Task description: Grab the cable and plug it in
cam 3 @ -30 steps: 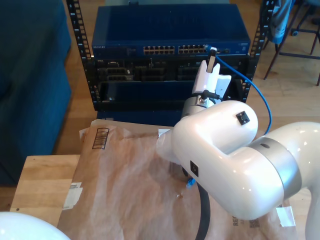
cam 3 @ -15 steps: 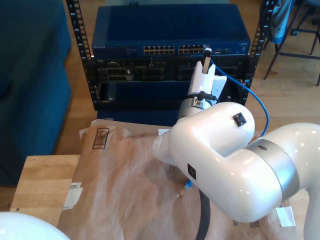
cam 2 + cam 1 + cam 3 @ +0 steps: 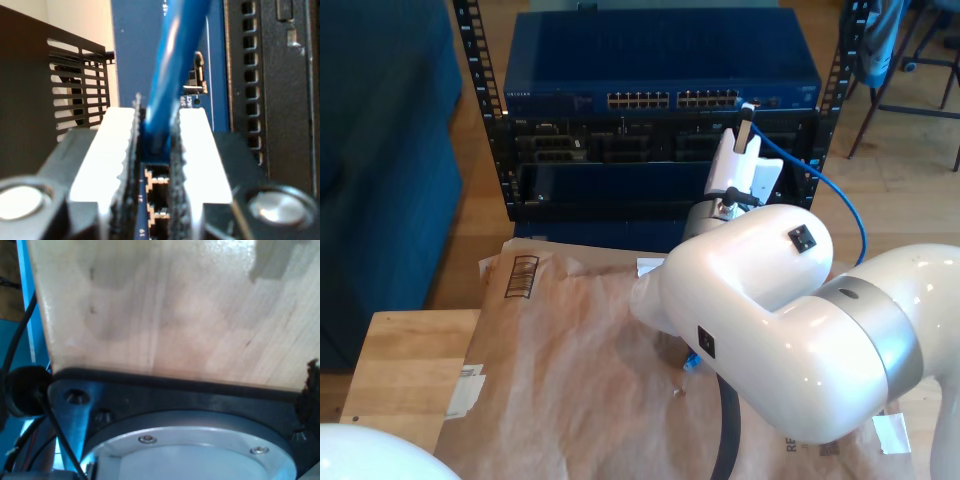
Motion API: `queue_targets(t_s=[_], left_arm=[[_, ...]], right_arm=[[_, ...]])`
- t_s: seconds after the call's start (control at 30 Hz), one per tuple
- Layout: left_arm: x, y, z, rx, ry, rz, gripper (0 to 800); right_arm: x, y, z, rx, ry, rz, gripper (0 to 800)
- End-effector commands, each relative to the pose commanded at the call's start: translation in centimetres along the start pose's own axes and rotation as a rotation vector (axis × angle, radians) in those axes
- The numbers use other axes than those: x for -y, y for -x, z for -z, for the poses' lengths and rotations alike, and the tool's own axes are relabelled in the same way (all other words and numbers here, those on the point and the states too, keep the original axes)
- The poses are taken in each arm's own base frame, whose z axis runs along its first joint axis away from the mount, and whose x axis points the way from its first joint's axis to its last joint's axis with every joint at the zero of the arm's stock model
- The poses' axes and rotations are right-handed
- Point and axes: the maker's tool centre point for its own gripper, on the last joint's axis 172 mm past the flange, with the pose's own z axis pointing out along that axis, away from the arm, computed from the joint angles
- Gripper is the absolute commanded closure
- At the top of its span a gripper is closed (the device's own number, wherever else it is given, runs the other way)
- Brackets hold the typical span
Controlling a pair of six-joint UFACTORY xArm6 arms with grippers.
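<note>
The second gripper (image 3: 152,150) is clamped on the cable (image 3: 167,75), its two white ribbed fingers (image 3: 112,145) pressed against either side of the blue cord just behind the plug. In the second wrist view the cord rises from between the pads toward twelve o'clock, and directly beyond the fingertips lies a row of ports on the blue network switch (image 3: 135,50). The plug itself is hidden between the pads, so whether it is seated in a port cannot be told.

In the exterior view the second gripper (image 3: 745,125) points at the front of the switch (image 3: 660,60), its tip just below the row of ports near the switch's three o'clock end. From there the cable (image 3: 845,200) loops out toward four o'clock, arcs down past the black rack (image 3: 500,170), and passes behind the white arm (image 3: 790,330). Its other end, a small blue plug (image 3: 691,362), lies on the brown paper (image 3: 580,380) at the arm's seven o'clock, touching the paper and well apart from the gripper.

The first wrist view looks at a pale wooden surface (image 3: 170,310) above a black and silver round mount (image 3: 190,450); the first gripper's fingers are open.
</note>
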Motion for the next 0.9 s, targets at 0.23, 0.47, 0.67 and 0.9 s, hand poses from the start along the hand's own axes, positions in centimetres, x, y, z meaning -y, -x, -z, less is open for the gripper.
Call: queue_targets(t_s=[0.23,0.47,0.67,0.9], left_arm=[[0.0,0.0,0.0,0.002,0.0,0.0,0],[0.0,0.0,0.0,0.002,0.0,0.0,1],[0.0,0.0,0.0,0.002,0.0,0.0,1],[0.0,0.0,0.0,0.002,0.0,0.0,1]], right_arm=[[0.8,0.6,0.0,0.01,-0.003,-0.013,800],[0.7,0.5,-0.1,0.011,-0.001,-0.015,800],[1.6,1.1,-0.6,0.014,-0.019,-0.036,800],[0.1,0.6,-0.1,0.015,0.007,-0.009,800]])
